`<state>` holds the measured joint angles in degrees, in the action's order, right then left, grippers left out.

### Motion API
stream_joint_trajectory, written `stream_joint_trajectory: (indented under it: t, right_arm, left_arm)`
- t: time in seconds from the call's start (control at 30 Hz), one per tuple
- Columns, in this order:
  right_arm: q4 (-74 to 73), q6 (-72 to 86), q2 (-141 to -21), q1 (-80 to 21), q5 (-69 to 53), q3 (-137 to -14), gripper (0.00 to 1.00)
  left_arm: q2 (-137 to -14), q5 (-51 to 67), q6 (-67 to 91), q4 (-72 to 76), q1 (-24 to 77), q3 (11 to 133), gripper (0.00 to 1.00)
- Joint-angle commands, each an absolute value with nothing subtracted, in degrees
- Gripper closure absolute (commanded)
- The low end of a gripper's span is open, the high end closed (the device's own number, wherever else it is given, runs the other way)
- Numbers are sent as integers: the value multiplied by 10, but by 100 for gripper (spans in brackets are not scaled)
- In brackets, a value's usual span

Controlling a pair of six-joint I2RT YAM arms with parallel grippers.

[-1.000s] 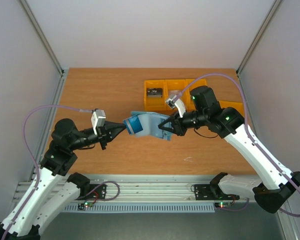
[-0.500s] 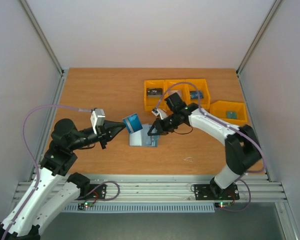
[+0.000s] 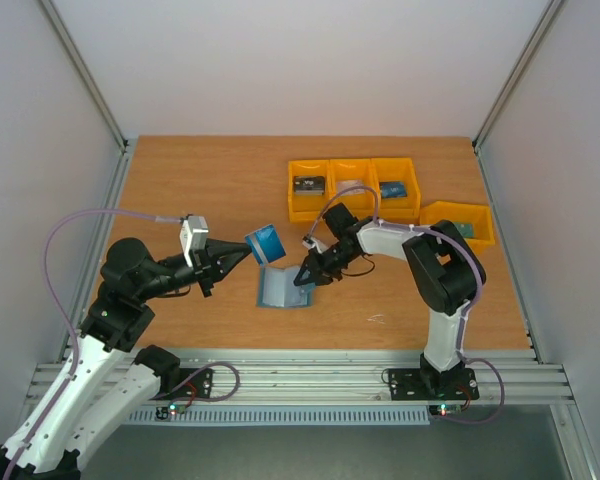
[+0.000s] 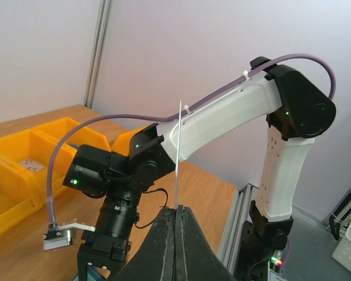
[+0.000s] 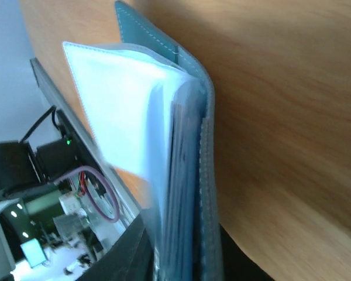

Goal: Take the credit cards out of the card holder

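Observation:
My left gripper (image 3: 246,253) is shut on the blue card (image 3: 266,244) and holds it above the table, clear of the holder. In the left wrist view the card (image 4: 178,158) shows edge-on as a thin line rising from my closed left gripper (image 4: 176,209). The teal card holder (image 3: 280,291) lies low on the table just right of and below the card. My right gripper (image 3: 302,277) is opening at its right edge. In the right wrist view between the right gripper's fingers is the holder (image 5: 206,146), whose clear sleeves (image 5: 123,105) fan out. I cannot make out the pale grey card.
Three joined yellow bins (image 3: 352,187) stand at the back, and a fourth yellow bin (image 3: 458,222) sits to their right, each with small items inside. The right arm is folded tightly over the table's middle right. A small white scrap (image 3: 377,319) lies near the front.
My right gripper has carried the holder left and down to the table, away from the card. My left gripper has stayed put with the blue card, now free of the holder.

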<state>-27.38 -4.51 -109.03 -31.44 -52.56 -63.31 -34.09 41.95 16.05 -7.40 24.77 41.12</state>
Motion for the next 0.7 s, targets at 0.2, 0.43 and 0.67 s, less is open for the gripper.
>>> stream_joint_trajectory:
  t: [0.2, 0.43, 0.67]
  right_arm:
    - [-443, -120, -1025, -283, -348, -667, 40]
    - [-588, -206, -841, -276, -258, -784, 32]
    - [-440, -227, -717, -318, -509, -861, 28]
  left_arm:
    - [-347, 421, 162, -37, 245, 419, 100]
    - [-358, 456, 154, -14, 245, 421, 100]
    - [-364, 474, 177, 34, 245, 421, 100]
